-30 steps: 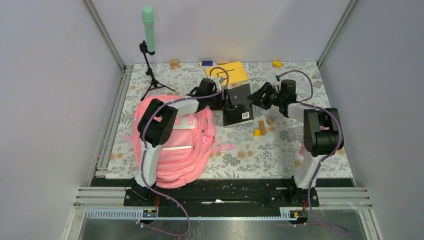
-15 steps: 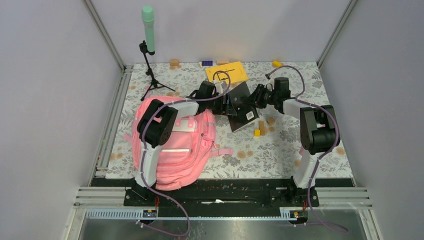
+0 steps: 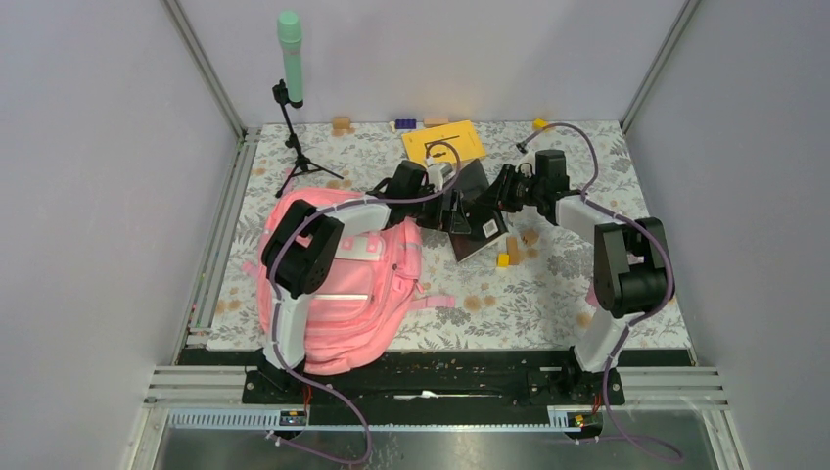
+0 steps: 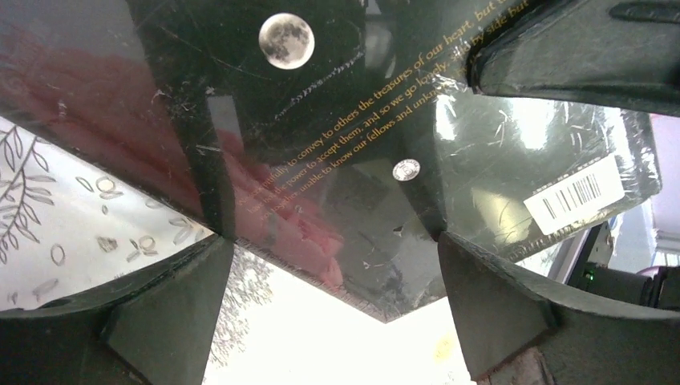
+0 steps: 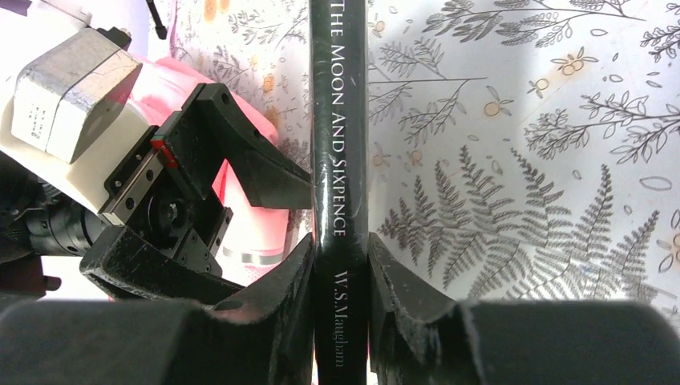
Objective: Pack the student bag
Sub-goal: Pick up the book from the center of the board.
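- My right gripper (image 5: 340,258) is clamped on the black book (image 5: 340,120), one finger pressed on each side of the spine near its lower end.
- My left gripper (image 4: 333,249) is spread wide. The book's glossy cover with the barcode sticker sits in the gap ahead of the fingers; I cannot tell if they touch it.
- The book is tilted at mid-table, between both grippers.
- The pink backpack (image 3: 377,289) lies on the near-left part of the table (image 3: 558,294), partly under my left arm, just left of the book.
- A yellow pad (image 3: 445,142) lies behind the book, and small blocks (image 3: 509,250) sit close by on its right.
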Robot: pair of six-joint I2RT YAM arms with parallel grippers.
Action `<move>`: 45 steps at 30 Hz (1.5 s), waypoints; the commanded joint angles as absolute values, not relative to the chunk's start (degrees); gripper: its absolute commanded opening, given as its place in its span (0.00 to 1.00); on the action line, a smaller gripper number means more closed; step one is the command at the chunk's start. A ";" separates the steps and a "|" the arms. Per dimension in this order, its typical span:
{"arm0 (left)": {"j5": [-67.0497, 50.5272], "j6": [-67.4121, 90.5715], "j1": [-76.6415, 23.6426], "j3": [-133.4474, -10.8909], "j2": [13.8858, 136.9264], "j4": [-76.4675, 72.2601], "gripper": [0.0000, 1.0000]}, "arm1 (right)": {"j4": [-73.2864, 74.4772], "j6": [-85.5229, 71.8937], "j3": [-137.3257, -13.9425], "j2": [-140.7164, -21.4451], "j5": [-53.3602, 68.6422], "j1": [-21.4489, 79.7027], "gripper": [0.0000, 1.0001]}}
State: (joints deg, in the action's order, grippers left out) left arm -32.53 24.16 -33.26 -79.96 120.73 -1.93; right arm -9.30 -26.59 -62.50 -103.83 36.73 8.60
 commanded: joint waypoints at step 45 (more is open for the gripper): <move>38.19 51.37 -82.44 -55.24 71.34 69.98 0.99 | -0.44 -30.16 -47.55 -67.23 33.49 8.97 0.00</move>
State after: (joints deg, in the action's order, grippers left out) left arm 34.83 46.76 -82.06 -56.14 72.86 66.81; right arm 2.83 -28.47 -46.37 -70.89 31.94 9.30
